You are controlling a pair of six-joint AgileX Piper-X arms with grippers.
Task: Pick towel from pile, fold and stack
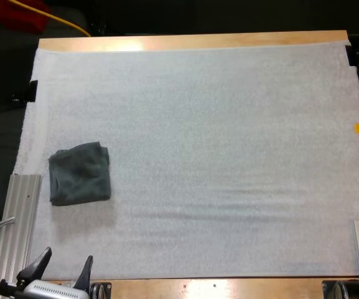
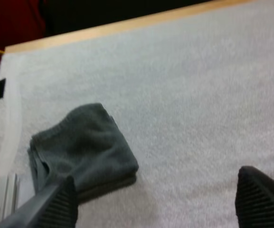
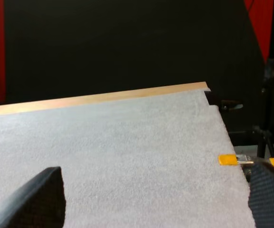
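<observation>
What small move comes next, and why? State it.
Probably ease the open left gripper forward over the folded dark grey-green towel: it lies just ahead on the white mat, while the open right gripper sits at the mat's right side.

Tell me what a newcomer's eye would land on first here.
The dark grey-green towel, folded, lying alone at the left side of the white mat. Next, the left gripper, open, at the table's near edge short of the towel; the right gripper is open over bare mat.
</observation>
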